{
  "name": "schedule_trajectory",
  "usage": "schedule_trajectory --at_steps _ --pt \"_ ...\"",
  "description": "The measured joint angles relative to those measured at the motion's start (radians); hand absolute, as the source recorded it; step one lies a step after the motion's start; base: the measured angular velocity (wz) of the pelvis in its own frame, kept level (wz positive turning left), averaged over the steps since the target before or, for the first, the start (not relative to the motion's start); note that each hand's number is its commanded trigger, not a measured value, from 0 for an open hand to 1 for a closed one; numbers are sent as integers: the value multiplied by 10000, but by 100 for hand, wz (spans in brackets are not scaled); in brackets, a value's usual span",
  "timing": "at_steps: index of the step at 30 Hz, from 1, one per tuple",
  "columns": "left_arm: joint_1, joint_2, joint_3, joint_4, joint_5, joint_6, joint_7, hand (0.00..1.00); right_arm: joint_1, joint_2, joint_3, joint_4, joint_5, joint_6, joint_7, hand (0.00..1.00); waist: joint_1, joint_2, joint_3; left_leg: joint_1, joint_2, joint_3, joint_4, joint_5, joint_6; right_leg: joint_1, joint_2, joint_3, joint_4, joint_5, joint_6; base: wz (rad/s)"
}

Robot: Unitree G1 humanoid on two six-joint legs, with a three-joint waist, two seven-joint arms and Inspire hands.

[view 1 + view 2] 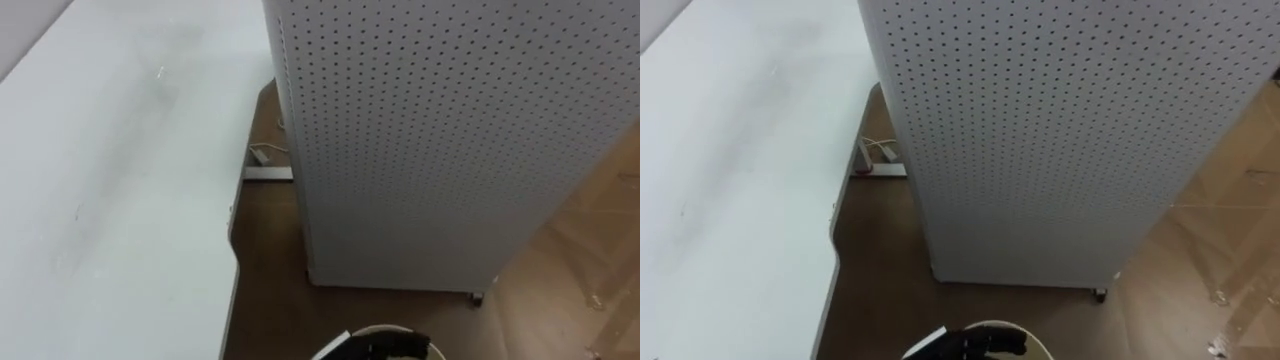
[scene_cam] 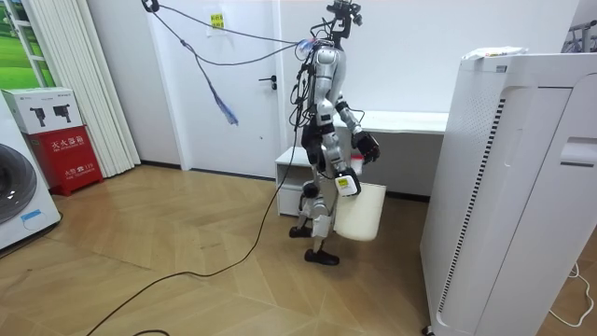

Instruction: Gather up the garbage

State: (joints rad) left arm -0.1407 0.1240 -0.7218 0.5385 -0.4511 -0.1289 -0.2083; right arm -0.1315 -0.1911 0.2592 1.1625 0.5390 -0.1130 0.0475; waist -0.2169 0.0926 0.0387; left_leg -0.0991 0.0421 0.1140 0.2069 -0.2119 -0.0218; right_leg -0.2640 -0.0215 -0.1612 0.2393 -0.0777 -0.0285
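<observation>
The garbage bin [image 2: 362, 213] is hanging from the right hand, whose dark fingers are curling over its white rim and clamping it. In the eye views this is appearing at the bottom edge near the centre, as a thin white arc under the hand. The room view is giving the whole bin, one plain white tub dangling in front of the robot's legs at the middle of the frame. The right arm is reaching down and a little forward. The left hand [image 2: 366, 147] is sitting higher, in front of the belly with the elbow bent, just above the bin and apart from it; whether it is closed cannot be told. Outward from the hands, the eye views are showing one white table [image 1: 120, 180] taking up the left half of the frame and one white perforated cabinet [image 1: 440, 130] taking up the upper right, with a strip of brown floor [image 1: 270, 280] running between them. One white power strip [image 1: 268, 173] is lying on that strip near the upper centre, and one small caster [image 1: 477, 297] is peeking out under the cabinet's lower right corner. In the room view the robot is standing upright, facing the room view's right, with the table against the back wall and the cabinet rising at the right edge. That view is adding one closed door [image 2: 247, 93] at upper centre-left, one curtain [image 2: 75, 84] at upper left, two stacked boxes [image 2: 63, 161], white on red, and one washing machine [image 2: 11, 201] at the left edge.
</observation>
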Motion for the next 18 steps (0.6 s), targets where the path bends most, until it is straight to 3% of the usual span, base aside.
schedule_trajectory --at_steps 9,12,14,15,17,18 --pt "-42 -15 -130 -38 8 -1 -224 0 9 -298 104 -142 3 10 -127 100 46 145 -39 -135 -77 294 431 -31 122 -590 -118 383 1091 -409 -81 -6" --pt "-71 -52 -56 -73 26 -4 -337 0 23 -319 121 -409 3 -46 -175 100 109 140 -53 -110 -147 195 768 -31 121 -711 -21 855 1425 -556 -68 -37" --pt "29 22 123 -299 32 -5 -432 0 133 -315 144 -421 2 -18 -218 100 457 5 -23 48 -212 -214 890 -33 124 -710 359 1934 1480 -496 -114 -75" --pt "98 68 170 -421 29 -8 -422 0 157 -299 147 -453 0 1 -222 100 499 -15 -43 53 -237 -387 923 -34 125 -715 472 2205 1482 -487 -126 -77" --pt "180 191 238 -712 35 -39 -416 0 177 -300 410 -554 13 33 -251 100 575 -112 -108 67 -391 -933 1074 -35 124 -716 869 3299 1580 -477 -174 -61" --pt "207 212 262 -750 57 -41 -416 0 177 -309 495 -555 8 35 -254 100 585 -149 -137 74 -423 -1011 1076 -36 124 -714 973 3564 1595 -469 -163 -54"
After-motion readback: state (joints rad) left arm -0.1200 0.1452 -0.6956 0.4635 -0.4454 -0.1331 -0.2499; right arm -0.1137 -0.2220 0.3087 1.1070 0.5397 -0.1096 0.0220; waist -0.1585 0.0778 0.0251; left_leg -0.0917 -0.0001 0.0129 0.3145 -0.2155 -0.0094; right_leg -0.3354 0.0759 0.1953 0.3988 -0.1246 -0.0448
